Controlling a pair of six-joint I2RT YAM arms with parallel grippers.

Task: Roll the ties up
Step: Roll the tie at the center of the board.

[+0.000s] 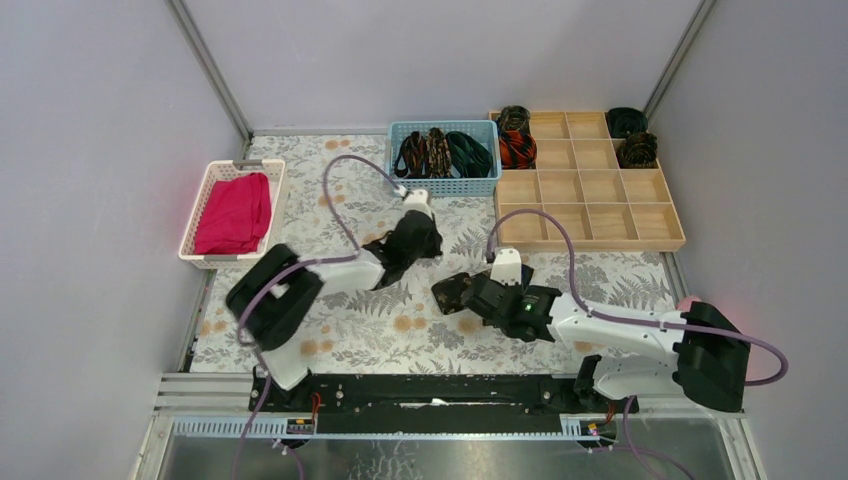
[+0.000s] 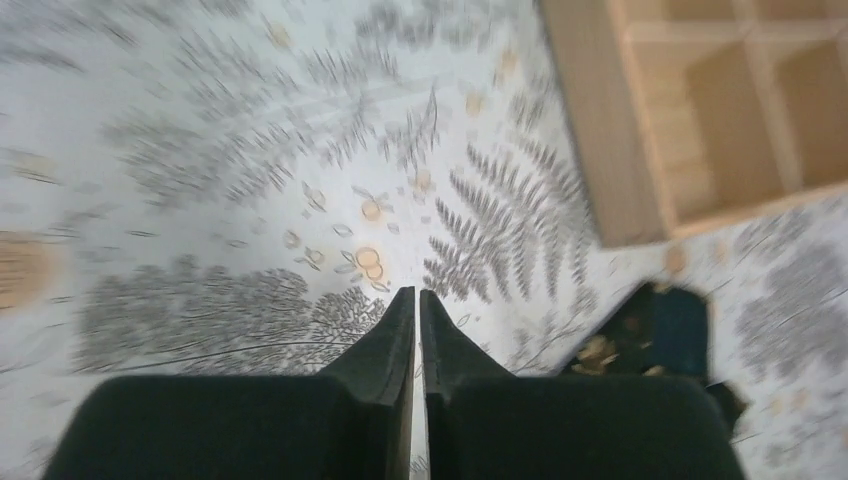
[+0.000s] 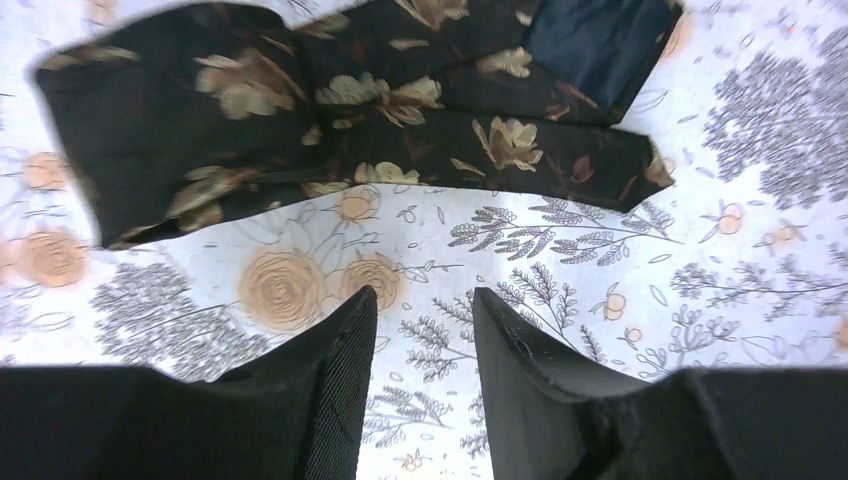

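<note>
The left arm [image 1: 335, 272] reaches forward, left gripper [image 2: 417, 293] closed to a thin slit and empty, while the right arm [image 1: 615, 325] angles leftward, right gripper [image 3: 425, 297] parted, gripping nothing.

White basket [image 1: 232, 166] with magenta cloth [image 1: 235, 212] at left, blue basket [image 1: 443, 186] behind, wooden compartment tray [image 1: 590, 185] at right, floral tablecloth [image 1: 400, 330]
</note>
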